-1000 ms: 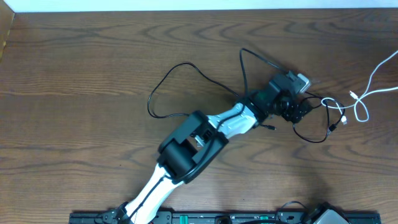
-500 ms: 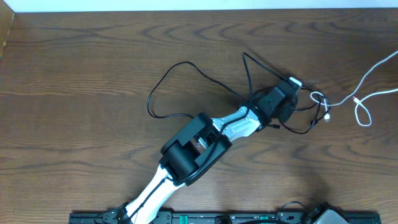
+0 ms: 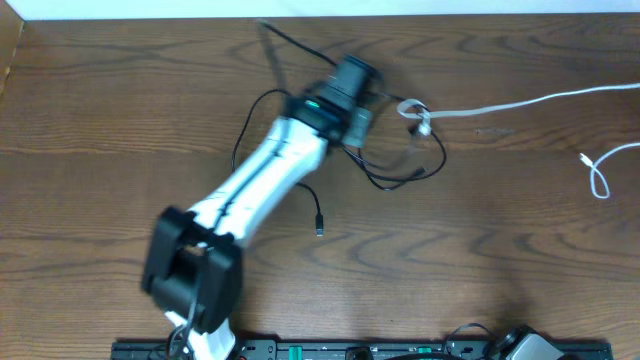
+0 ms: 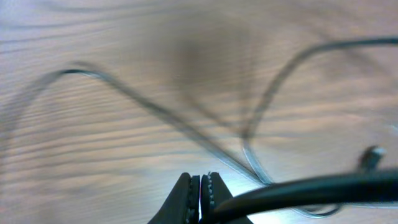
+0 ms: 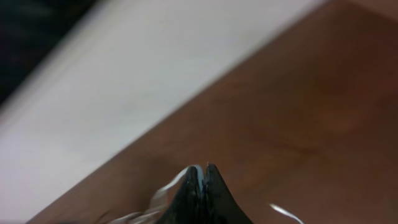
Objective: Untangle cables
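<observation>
Cables [image 3: 418, 112] close to table's [image 3: 120, 100] far edge, open wood nearer

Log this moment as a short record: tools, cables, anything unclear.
left tool: shut, at the far middle of the table
left hold: unclear, view blurred
right tool: shut, by the table's edge
black cables: looped around the left tool
plug: black, lying loose nearer the robot
white cable: runs from the tangle to the right edge
tangle: not yet undone
</observation>
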Available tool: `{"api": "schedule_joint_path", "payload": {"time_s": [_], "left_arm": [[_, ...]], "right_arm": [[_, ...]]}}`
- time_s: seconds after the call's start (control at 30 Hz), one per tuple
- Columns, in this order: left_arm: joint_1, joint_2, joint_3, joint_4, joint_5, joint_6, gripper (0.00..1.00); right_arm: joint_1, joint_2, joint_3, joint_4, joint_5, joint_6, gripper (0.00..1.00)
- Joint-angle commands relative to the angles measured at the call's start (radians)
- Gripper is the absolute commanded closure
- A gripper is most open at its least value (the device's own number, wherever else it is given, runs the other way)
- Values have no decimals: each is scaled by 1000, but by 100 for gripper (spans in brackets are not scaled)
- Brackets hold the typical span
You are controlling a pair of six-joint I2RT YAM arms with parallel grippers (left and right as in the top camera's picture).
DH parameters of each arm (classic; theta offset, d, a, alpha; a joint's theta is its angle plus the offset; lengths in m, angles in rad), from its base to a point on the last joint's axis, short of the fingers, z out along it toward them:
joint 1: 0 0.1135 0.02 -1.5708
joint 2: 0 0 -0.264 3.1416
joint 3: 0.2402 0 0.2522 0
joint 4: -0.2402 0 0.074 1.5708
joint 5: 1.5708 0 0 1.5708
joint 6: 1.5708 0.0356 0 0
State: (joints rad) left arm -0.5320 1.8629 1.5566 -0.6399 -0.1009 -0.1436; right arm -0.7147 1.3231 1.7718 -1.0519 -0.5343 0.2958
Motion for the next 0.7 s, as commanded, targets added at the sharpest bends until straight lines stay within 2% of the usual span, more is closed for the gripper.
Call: {"api": "schedule_joint_path", "payload": {"time_s": [0.0, 0.17, 0.27, 0.67], "left_arm": [[142, -41, 3, -37, -19, 61, 93], [305, -71, 3, -54, 101, 61, 93], [360, -74, 3, -74, 109, 61, 93], [464, -74, 3, -98, 99, 80, 93]], "right_arm": [[-6, 93, 2, -11, 287, -4, 99], [-6, 227, 2, -15, 300, -5, 99], [-6, 285, 2, -15, 300, -5, 99], [-36, 377, 2, -2, 350, 7, 99]]}}
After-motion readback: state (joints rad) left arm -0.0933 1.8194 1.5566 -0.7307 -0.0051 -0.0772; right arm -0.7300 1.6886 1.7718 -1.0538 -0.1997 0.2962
